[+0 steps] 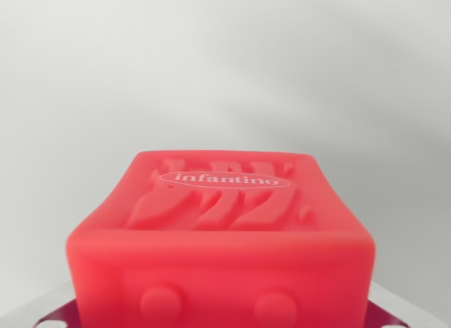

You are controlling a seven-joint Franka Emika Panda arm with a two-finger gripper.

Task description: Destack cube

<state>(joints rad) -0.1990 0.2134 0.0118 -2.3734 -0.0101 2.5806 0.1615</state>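
Note:
A red soft cube (225, 229) fills the lower half of the wrist view, very close to the camera. Its top face carries raised wavy ridges and a white "infantino" oval, and its near face has round bumps. My gripper (223, 318) straddles it. A sliver of metal finger (59, 315) shows at the cube's lower left and another at its lower right, both pressed against the cube's sides. The gripper looks shut on the cube. The cube's underside and whatever lies below it are hidden.
Behind the cube there is only a plain, blurred pale grey surface (225, 67) with soft shadows. No other object or edge shows.

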